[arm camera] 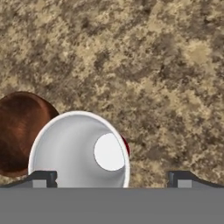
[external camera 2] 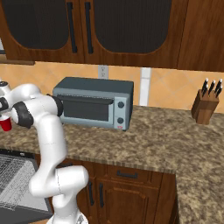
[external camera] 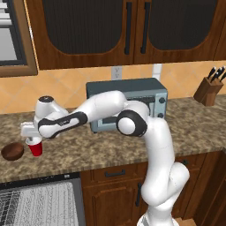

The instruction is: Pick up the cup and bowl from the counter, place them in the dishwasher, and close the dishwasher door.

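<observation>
Arm bent at the elbow and stretched out low to its left over the bench (external camera: 110, 148), wrist turned down, hand right above the cup (external camera: 35, 148). Fingers (arm camera: 43, 178) spread wide, nothing pinched; gripper point (arm camera: 113, 179). In the hand view the cup's white mouth sits between the two tips but off-centre, its rim up against the left tip and well clear of the right one (arm camera: 183, 178). Cup stands upright on the bench near the front edge. Bowl (external camera: 12, 151) just beside the cup on its left in the left base view, both on the bench, touching or not I cannot tell. Below the bench edge, the dishwasher (external camera: 37, 203) is open with its wire rack showing. Further back, the toaster oven (external camera: 132, 99) sits against the wall; knife block (external camera: 208, 90) far right.
</observation>
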Available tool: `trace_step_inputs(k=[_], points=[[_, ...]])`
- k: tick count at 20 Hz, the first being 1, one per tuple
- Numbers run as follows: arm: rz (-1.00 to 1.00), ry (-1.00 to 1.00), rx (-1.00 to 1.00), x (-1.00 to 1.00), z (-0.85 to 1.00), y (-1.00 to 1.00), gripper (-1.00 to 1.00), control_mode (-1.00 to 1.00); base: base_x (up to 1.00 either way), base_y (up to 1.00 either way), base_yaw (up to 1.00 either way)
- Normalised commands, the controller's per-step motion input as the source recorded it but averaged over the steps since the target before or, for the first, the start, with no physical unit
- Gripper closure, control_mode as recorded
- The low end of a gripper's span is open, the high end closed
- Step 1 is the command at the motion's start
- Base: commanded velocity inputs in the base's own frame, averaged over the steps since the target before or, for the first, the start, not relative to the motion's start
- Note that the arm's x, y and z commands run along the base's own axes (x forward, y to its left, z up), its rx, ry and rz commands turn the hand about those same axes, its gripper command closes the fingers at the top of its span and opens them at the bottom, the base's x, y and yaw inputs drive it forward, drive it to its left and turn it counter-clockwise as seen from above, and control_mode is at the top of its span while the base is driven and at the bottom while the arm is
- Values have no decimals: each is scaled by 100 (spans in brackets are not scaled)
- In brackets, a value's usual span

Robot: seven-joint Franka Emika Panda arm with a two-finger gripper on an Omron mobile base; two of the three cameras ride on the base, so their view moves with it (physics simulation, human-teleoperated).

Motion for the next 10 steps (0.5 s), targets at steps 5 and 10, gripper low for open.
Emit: trace_step_inputs(k=[5,10], points=[[-1,0,0,0,-5,-13,-100,-100,0,0,0],[0,0,0,0,-45,-1,-100,-100,0,0,0]])
